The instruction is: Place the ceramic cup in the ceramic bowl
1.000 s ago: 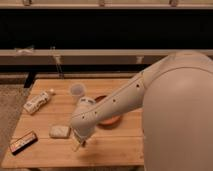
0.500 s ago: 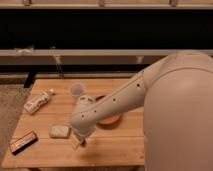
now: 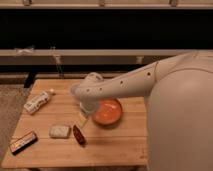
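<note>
The ceramic bowl [image 3: 107, 111], round with a glossy orange inside, stands near the middle of the wooden table [image 3: 125, 145]. My arm reaches in from the right, and its wrist lies over the spot just left of and behind the bowl. The gripper [image 3: 83, 120] hangs below the wrist, right at the bowl's left rim and well above the table. The ceramic cup is almost wholly hidden behind the wrist. Only a pale edge [image 3: 73, 90] shows at the wrist's left side, and I cannot tell it apart from the arm with certainty.
A small dark red object [image 3: 78, 135] lies just in front of the gripper. A pale packet [image 3: 60, 131] lies to its left and a dark bar [image 3: 23, 142] at the front left corner. A white labelled bottle [image 3: 39, 101] lies at the left. My body fills the right side.
The gripper has moved up and back from the front of the table towards the bowl's left rim. The wrist now covers the cup, and the dark red object has come into view.
</note>
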Action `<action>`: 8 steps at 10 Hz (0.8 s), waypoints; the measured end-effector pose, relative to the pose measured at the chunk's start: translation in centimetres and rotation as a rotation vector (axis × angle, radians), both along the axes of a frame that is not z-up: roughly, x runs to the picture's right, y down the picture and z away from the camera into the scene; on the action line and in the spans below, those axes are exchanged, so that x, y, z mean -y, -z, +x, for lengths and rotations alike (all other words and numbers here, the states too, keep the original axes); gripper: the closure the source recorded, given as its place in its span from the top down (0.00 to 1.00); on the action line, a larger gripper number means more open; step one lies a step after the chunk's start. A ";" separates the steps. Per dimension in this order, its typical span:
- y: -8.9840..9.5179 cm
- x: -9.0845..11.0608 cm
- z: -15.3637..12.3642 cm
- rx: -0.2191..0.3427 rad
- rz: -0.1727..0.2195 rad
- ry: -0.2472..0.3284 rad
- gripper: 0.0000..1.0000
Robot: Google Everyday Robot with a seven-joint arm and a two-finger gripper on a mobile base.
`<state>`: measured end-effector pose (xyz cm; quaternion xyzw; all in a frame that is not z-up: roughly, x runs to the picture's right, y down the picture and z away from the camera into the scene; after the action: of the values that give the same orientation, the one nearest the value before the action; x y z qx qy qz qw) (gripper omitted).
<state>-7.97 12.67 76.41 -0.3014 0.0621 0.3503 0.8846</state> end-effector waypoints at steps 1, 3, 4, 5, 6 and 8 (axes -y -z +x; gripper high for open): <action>-1.0 2.2 -0.1 0.009 0.012 0.011 0.80; -2.7 5.4 -1.0 0.024 0.030 0.037 0.80; -3.5 6.7 -2.2 0.037 0.036 0.056 0.80; -4.0 7.7 -3.5 0.051 0.043 0.077 0.80; -4.6 8.7 -5.3 0.070 0.049 0.105 0.80; -5.3 9.5 -7.8 0.101 0.054 0.154 0.80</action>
<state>-15.77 3.13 81.67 -0.2890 0.0310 0.2674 0.9187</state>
